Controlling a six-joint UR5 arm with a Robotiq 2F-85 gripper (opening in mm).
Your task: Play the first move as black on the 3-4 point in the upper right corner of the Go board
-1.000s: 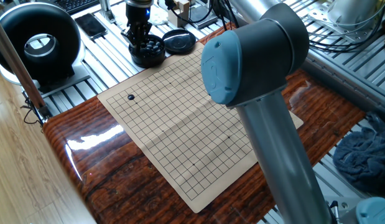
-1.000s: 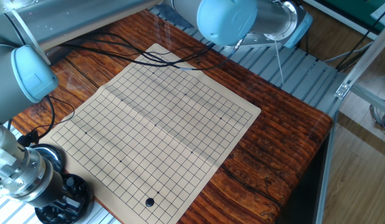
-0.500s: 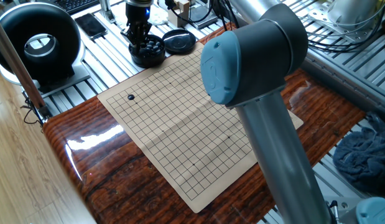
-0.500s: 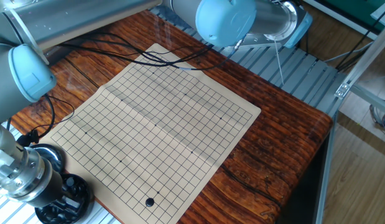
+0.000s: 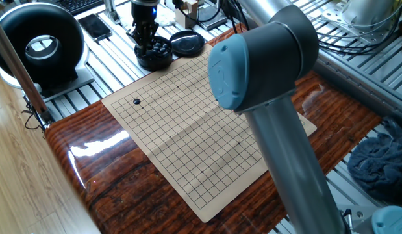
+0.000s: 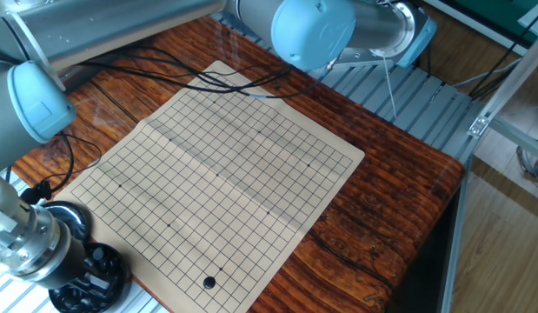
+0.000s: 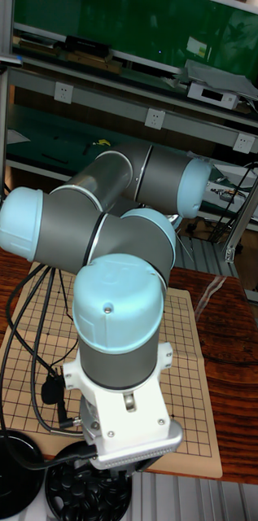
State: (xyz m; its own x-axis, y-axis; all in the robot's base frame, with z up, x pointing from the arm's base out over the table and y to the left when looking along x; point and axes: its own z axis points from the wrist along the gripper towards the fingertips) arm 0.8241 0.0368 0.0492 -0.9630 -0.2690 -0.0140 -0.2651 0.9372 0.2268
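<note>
My gripper (image 5: 146,44) is down in the stone bowl (image 5: 154,54); can't tell how my jaws stand.

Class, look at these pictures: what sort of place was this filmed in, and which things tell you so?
Probably a robotics lab: a UR5 arm stands over a Go board on a wooden table, with equipment shelving behind.
</note>
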